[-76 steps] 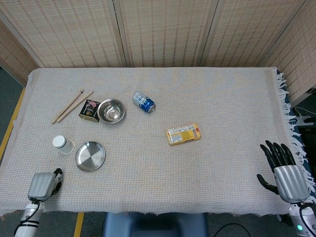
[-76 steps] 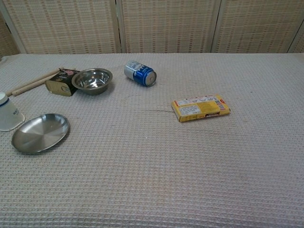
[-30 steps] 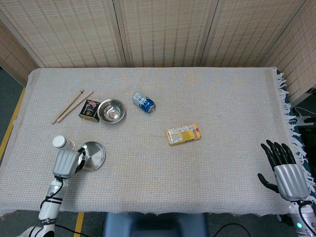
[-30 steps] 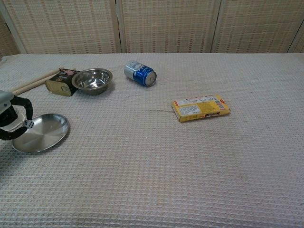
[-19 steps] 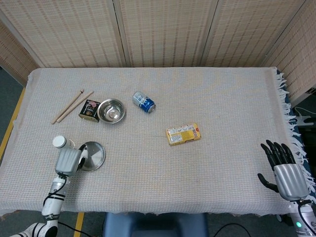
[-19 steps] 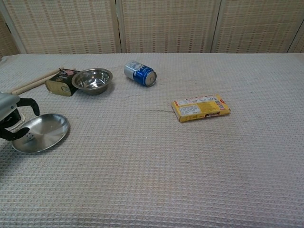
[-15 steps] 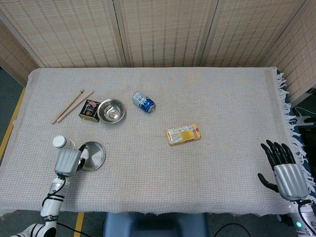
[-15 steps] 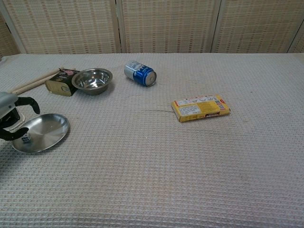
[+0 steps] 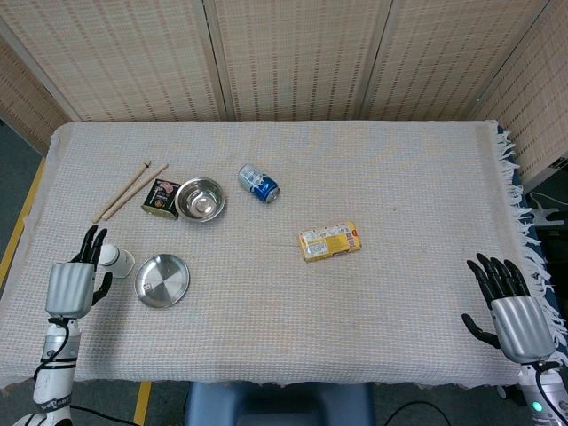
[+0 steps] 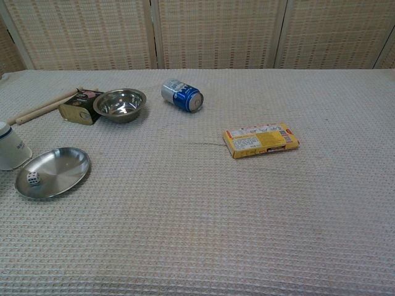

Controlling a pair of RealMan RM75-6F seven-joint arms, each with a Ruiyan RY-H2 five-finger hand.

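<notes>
Since the frame half a second ago: left hand (image 9: 70,286) has come off the steel plate (image 9: 162,280) and drawn back toward the lower left of the head view; a small white die (image 10: 33,179) now lies on the plate, left of its centre in the chest view (too small to make out in the head view).

Item 1, left hand: fingers spread and straight, holding nothing, fingertips just beside the white cup (image 9: 114,259). Out of the chest view.

Item 2, right hand (image 9: 512,311): lower right of the head view, at the fringed edge of the table (image 9: 426,177), fingers apart, empty, well apart from everything else.

Item 3, steel plate: flat on the cloth, lower left, near the cup but seemingly not touching it.

Item 4, other stock: steel bowl (image 9: 200,198) touching a small tin (image 9: 161,197), two wooden sticks (image 9: 129,191) further left, a blue can (image 9: 258,183) on its side, a yellow box (image 9: 329,240) near centre.

Handling note (a judgement): the die appears delivered, so the withdrawal is the step to do well. Keep the spread fingers from brushing the cup, which stands right at their tips, and lift clear before swinging, so neither cup nor plate is nudged and the die stays put.
</notes>
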